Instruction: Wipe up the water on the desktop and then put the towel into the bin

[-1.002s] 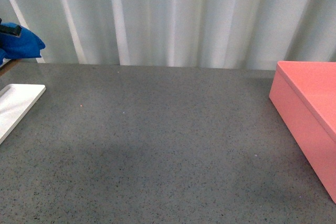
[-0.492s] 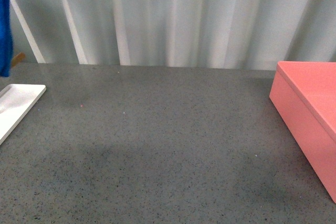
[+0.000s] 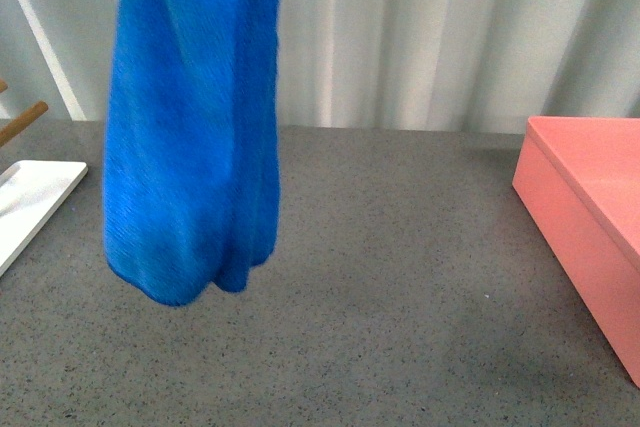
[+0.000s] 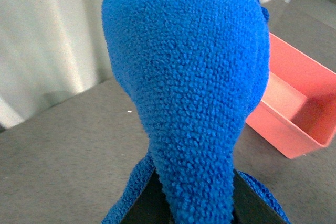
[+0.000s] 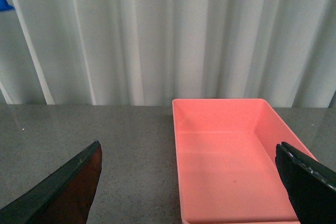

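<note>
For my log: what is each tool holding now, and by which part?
Left tool holds the towel by its bunched upper part; right tool holds nothing.

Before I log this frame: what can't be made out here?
Grip of the left tool: the royal-blue microfibre towel covers it in the left wrist view; the front view's top edge cuts it off.
Water on the speckled dark grey desktop: no puddle distinguishable; the hanging towel hides part.
Salmon-pink plastic bin: cropped by the front view's right edge.
</note>
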Robot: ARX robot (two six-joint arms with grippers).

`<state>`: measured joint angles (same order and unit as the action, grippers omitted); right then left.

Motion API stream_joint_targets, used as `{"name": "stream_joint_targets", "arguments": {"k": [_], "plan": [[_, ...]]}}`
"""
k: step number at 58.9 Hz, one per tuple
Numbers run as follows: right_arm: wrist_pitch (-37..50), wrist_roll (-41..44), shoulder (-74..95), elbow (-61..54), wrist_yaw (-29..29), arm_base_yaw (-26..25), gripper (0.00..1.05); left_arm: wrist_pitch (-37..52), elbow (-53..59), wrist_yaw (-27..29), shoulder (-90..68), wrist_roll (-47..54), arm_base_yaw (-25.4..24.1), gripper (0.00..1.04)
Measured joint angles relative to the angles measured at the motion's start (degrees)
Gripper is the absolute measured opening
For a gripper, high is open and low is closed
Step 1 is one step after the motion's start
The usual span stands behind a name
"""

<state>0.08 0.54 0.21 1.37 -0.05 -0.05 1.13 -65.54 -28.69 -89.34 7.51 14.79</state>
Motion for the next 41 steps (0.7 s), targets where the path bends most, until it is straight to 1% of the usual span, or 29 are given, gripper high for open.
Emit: {"name": "stream_joint_targets", "arguments": {"k": [7,12,16,23,31,41], "plan": [[0.0,0.0,0.0,0.0,0.0,0.0,0.98,3.4,4.1,-2.1,-1.4,-0.2,2.9,0.08],[0.0,0.0,0.0,0.0,0.0,0.0,0.98,6.9,6.2,-4.1,-2.3,-2.0,4.6,0.08],[0.0,0.0,0.0,0.0,0.0,0.0,0.98,10.1,7.1,-5.5,-2.6,-4.6,5.8,0.08],[0.0,0.0,0.0,0.0,0.0,0.0,0.98,16.7,7.8,-7.5,-2.6,-11.9,8.4,0.08],[0.0,0.0,0.0,0.0,0.0,0.0,0.98,22.2,7.8,-7.5,-2.6,-21.0,11.0,0.08],[0.0,0.0,0.0,0.0,0.0,0.0,0.98,26.1,7.5,-5.9,-3.0,-28.2,13.3,0.08]]}}
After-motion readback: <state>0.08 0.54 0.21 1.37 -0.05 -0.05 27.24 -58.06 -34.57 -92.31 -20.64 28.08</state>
